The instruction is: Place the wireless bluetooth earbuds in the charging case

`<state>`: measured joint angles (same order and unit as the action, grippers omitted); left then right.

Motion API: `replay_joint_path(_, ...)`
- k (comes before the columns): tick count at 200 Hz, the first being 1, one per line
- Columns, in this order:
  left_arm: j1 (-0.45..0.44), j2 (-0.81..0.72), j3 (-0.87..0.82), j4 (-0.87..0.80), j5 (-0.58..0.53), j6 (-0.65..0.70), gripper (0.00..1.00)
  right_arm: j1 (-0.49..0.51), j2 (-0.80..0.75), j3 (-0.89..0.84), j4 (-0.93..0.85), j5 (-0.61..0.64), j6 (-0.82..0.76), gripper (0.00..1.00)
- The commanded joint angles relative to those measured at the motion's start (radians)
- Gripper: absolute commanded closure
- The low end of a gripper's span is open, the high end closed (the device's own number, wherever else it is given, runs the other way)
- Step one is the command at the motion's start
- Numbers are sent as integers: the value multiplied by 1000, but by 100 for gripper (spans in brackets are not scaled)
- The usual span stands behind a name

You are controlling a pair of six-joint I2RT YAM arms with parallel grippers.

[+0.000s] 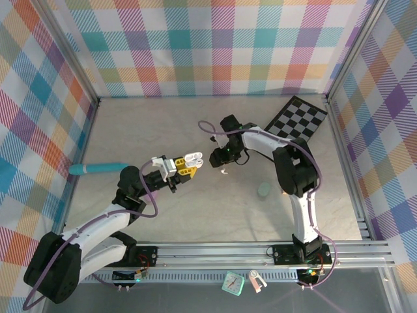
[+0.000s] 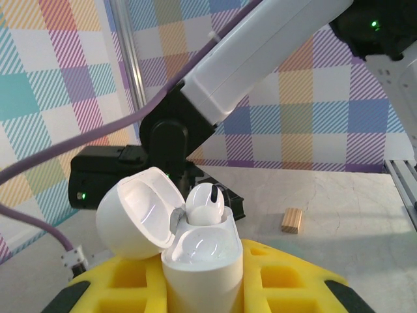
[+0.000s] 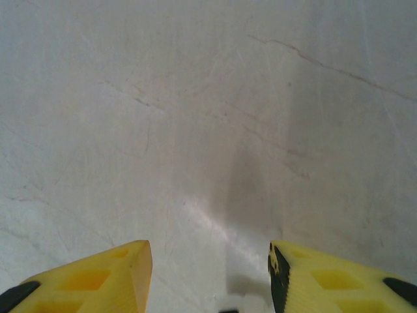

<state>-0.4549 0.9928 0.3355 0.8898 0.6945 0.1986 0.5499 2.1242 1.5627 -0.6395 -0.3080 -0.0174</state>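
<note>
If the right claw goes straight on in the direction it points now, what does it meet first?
Probably the bare table top, which lies straight ahead between the open fingers of the right claw. How far away it is remains unclear.

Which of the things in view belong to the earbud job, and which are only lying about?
Job: open white charging case, held by the left gripper; white earbud in it.
Lying about: teal stick, checkerboard, wooden block.
</note>
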Motion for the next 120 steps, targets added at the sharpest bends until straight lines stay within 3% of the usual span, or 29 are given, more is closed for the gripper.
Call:
replay_joint_path(1, -3, -16, -13, 20, 13, 0, 86, -8, 31, 35, -74, -69, -62, 53)
replay_joint_path(120, -5, 17, 2, 37, 22, 1, 86, -20, -66, -139, -67, -98, -72, 58)
